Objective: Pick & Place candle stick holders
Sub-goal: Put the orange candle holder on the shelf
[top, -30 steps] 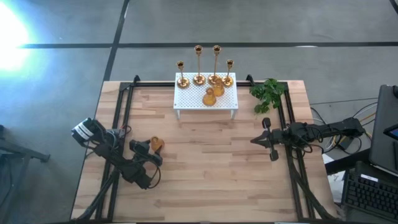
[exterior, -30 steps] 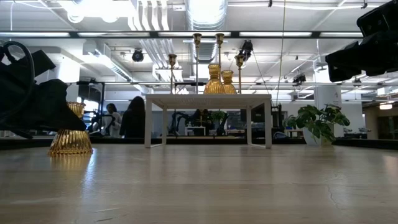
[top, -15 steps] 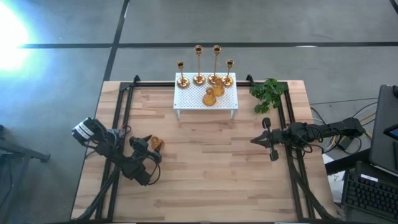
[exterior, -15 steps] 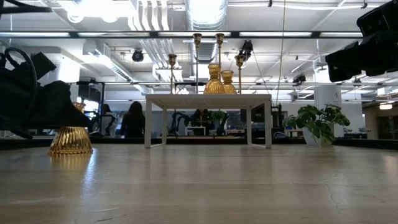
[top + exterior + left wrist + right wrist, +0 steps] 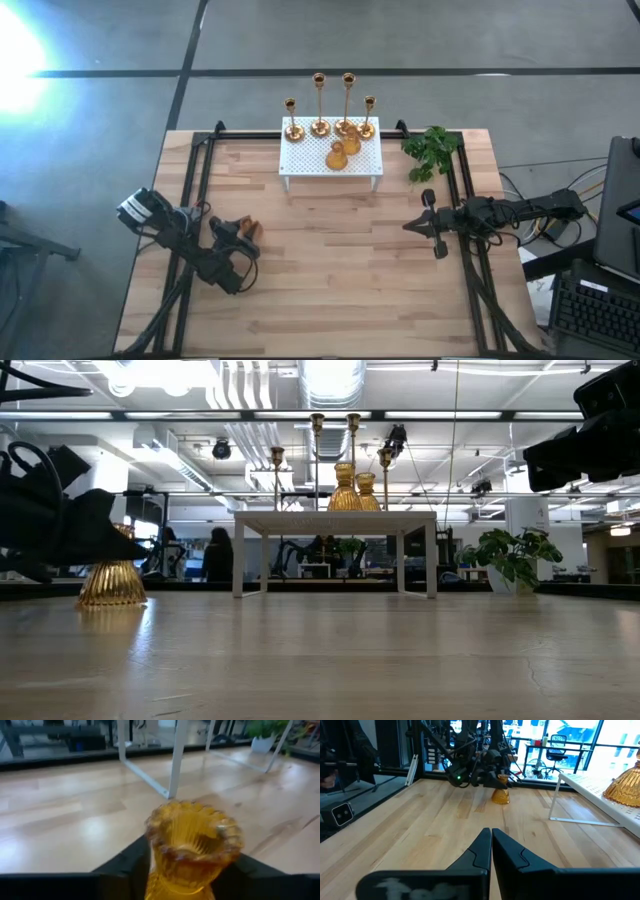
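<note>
I see my left gripper point(image 5: 243, 232) closing around a squat candle stick holder point(image 5: 192, 847) standing on the worktop point(image 5: 330, 290)'s left side; my right gripper point(image 5: 428, 225) waits, fingers pressed together, opposite.

white perforated stand point(image 5: 331, 160), green plant sprig point(image 5: 431, 150)

In the left wrist view the squat candle holder point(image 5: 192, 847) is blurred and its base is cut off by the picture's edge. In the high view the left end effector point(image 5: 240, 232) covers most of it. In the low view the dark arm hides its upper part. Contact between fingers and holder cannot be confirmed.
</note>
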Robot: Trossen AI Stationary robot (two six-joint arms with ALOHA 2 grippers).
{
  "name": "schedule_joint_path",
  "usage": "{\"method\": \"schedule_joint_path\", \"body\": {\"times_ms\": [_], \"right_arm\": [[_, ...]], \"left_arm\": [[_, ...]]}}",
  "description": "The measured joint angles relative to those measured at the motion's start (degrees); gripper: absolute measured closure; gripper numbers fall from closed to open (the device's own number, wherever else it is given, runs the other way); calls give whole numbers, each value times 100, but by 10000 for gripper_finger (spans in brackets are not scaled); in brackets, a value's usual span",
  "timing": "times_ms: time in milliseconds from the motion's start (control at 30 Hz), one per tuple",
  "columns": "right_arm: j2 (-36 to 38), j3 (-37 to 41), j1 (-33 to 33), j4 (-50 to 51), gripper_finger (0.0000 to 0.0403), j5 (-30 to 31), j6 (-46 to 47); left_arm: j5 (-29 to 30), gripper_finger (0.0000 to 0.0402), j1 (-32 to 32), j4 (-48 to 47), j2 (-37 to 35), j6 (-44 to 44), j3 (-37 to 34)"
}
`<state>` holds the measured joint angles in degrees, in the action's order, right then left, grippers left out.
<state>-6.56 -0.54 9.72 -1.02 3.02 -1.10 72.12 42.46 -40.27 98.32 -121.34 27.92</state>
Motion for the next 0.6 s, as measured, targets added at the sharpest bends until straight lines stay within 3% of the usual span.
{"method": "schedule_joint_path", "body": {"times_ms": [100, 600], "right_arm": [[1, 1, 0, 0, 394, -1, 0], [0, 0, 0, 0, 394, 1, 0]], "left_arm": [[139, 273, 0, -33, -2, 36, -2], [72, 272, -57, -36, -312, 21, 215]]}}
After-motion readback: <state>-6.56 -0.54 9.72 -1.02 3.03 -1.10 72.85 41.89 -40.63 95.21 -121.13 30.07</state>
